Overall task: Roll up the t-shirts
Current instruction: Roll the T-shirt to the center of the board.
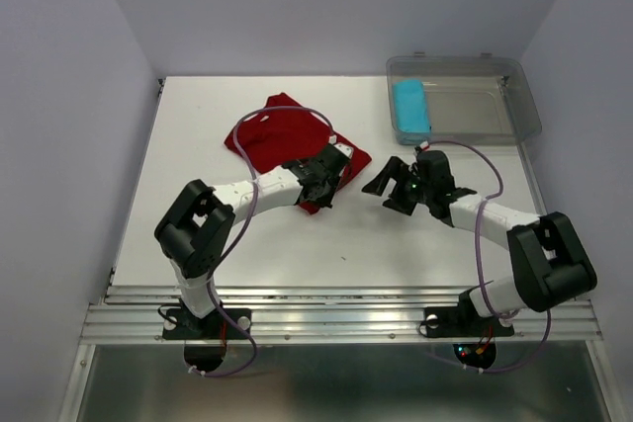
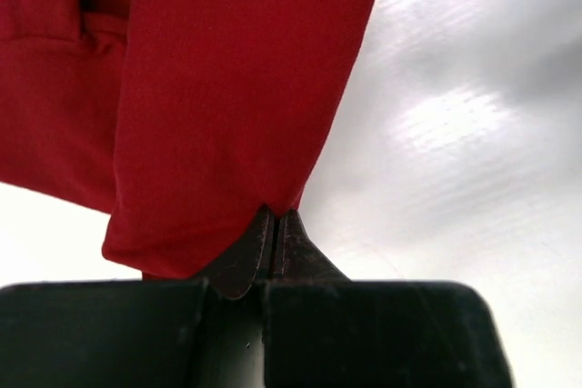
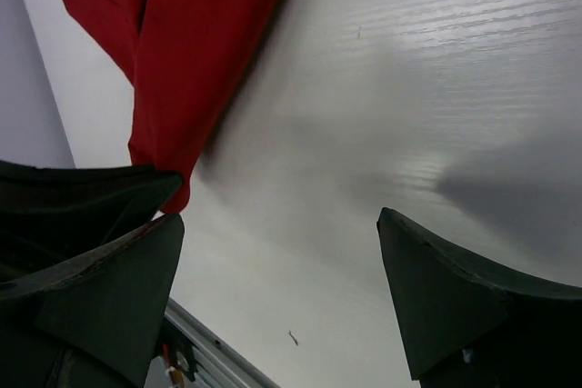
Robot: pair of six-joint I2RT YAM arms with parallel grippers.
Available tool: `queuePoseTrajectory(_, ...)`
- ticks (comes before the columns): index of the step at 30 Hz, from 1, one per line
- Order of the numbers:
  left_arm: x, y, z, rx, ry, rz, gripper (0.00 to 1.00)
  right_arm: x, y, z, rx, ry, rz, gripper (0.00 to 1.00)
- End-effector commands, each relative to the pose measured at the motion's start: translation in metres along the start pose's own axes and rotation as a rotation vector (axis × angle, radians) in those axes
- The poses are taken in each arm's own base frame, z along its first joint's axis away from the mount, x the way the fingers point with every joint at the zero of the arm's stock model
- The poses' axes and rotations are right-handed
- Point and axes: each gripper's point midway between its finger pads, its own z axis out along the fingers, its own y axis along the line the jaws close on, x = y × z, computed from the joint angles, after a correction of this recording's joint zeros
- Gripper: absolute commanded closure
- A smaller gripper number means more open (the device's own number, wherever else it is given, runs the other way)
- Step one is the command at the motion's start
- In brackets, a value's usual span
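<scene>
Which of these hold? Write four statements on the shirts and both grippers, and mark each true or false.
1. The left gripper is shut on an edge of the red shirt. True.
2. The right gripper is clamped on the red shirt. False: its jaws stand open over the bare table and hold nothing.
3. The blue shirt lies as a compact roll inside the clear bin. True.
4. The red shirt is rolled up. False: it lies spread and rumpled on the table.

Two t-shirts (image 1: 277, 140), one clear bin (image 1: 495, 118)
</scene>
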Motion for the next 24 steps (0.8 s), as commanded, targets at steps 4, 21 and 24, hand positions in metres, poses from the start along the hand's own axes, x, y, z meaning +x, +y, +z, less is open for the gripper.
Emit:
queuePoseTrajectory(4,0.002,-0.021,-0.020,0.154,-0.022,-0.022,1.00,0.000,0.030,0.039,-0.149,0.000,0.099,0.07)
queuePoseTrajectory(21,0.011,-0.020,-0.035,0.228,-0.041,-0.046,1.00,-0.011,0.023,0.104,-0.144,0.010,0.209,0.33)
queuePoseTrajectory(24,0.008,-0.015,-0.037,0.232,-0.058,-0.061,1.00,-0.009,0.027,0.105,-0.150,0.016,0.206,0.32)
